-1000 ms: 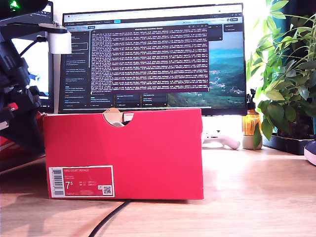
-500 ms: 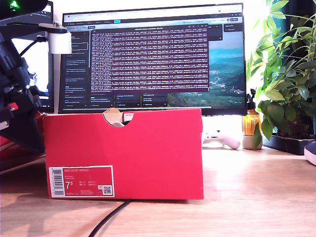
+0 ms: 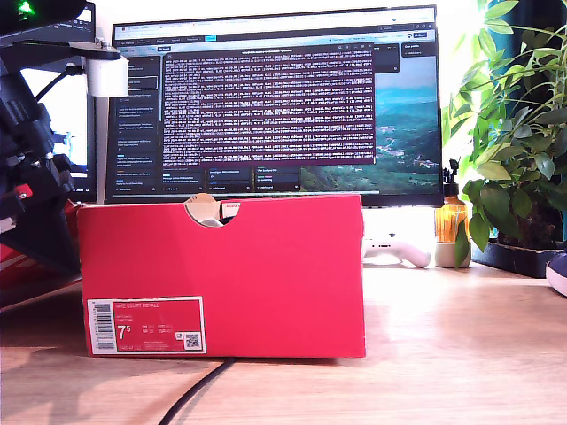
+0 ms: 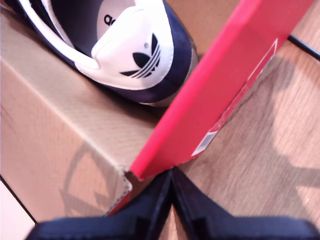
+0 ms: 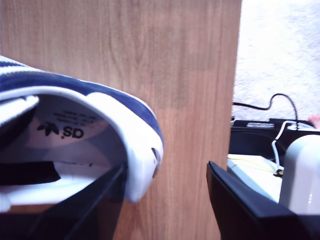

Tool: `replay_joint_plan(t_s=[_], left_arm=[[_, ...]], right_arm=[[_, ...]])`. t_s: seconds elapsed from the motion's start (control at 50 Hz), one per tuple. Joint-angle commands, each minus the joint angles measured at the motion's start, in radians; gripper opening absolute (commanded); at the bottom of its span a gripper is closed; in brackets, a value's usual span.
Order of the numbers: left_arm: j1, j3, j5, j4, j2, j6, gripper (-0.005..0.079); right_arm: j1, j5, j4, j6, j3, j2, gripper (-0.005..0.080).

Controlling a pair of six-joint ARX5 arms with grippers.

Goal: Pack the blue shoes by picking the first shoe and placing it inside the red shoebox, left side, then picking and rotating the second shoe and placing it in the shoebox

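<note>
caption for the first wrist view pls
My first gripper, shut, above the red shoebox corner, one blue shoe heel inside.

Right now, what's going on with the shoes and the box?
One blue shoe already lies heel-end inside the red shoebox. My first gripper is shut and holds nothing, just outside the box's corner. My second gripper is open around the heel of the other blue shoe over the wooden table; one finger sits inside its opening, not yet closed. The second shoe is still to be packed.
</note>
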Motion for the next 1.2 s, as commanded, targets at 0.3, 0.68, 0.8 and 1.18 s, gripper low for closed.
replay_joint_plan(t_s=[0.3, 0.68, 0.8, 1.18], left_arm=[[-0.003, -0.008, 0.005, 0.005, 0.005, -0.003, -0.0017], [-0.003, -0.008, 0.005, 0.005, 0.005, -0.003, -0.0017], [-0.003, -0.008, 0.005, 0.005, 0.005, -0.003, -0.0017], [-0.003, -0.008, 0.005, 0.005, 0.005, -0.003, -0.0017]], right_arm=[[-0.011, -0.023, 0.120, 0.076, -0.122, -0.012, 0.0469], [-0.023, -0.050, 0.248, 0.109, -0.217, -0.012, 0.0461], [-0.026, -0.050, 0.257, 0.113, -0.220, -0.012, 0.0296], [-0.028, -0.137, 0.236, 0.097, -0.220, -0.012, -0.0015]])
